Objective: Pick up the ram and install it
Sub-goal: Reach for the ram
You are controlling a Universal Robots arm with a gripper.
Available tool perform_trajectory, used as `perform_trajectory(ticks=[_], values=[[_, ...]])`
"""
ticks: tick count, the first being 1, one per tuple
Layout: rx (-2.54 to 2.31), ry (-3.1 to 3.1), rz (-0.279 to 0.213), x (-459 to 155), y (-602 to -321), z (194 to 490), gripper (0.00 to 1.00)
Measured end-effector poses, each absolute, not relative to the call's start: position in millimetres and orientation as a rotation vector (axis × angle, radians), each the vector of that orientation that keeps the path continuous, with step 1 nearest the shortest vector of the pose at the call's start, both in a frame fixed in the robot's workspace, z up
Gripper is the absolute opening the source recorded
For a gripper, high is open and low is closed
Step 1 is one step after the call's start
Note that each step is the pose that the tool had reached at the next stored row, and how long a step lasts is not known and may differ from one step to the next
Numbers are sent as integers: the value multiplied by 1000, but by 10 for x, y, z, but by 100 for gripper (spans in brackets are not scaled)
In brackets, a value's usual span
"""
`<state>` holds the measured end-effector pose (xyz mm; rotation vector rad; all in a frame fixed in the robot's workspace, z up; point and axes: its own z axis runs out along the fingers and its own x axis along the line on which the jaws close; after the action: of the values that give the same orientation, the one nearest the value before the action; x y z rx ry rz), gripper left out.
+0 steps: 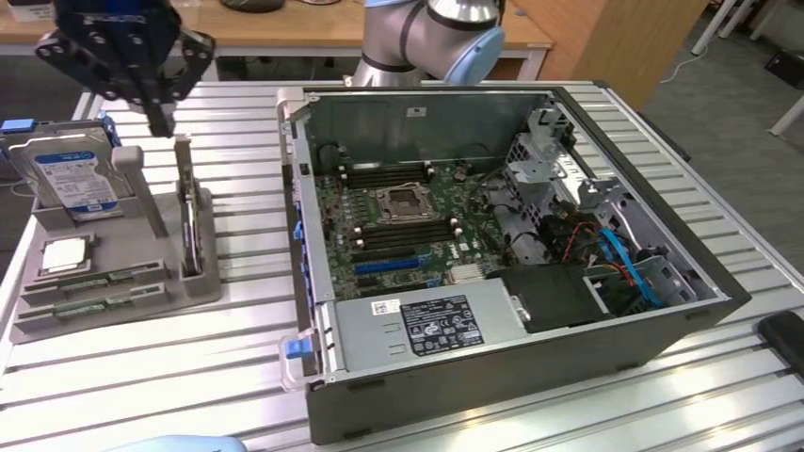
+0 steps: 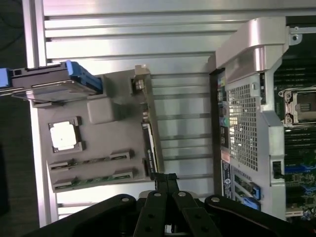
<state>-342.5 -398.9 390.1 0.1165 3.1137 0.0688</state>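
Note:
Two ram sticks, thin and green, lie side by side in the near end of a grey holder: ram [image 1: 98, 280] and ram [image 1: 96, 304], also seen as ram [image 2: 92, 161] and ram [image 2: 94, 178]. My gripper [image 1: 158, 124] hangs above the holder's far end, over the top of the upright dark card [image 1: 188, 226]. Its black fingers [image 2: 167, 181] are pressed together with nothing between them. The open computer case [image 1: 503, 254] shows the motherboard [image 1: 395, 221] with its long memory slots beside the processor socket.
The grey holder [image 1: 75, 325] also carries a blue-labelled hard drive [image 1: 78, 179] standing on edge and a silver processor chip [image 1: 66, 254]. The case's power supply [image 1: 427, 325] and drive cage [image 1: 553, 160] stand inside the case. All rest on a slatted aluminium table [image 1: 188, 377].

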Motion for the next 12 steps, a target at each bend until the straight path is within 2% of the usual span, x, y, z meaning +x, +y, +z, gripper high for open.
perform_trajectory(ticks=[12], values=[[117,3114,69,-3973,-3988,3890,10]])
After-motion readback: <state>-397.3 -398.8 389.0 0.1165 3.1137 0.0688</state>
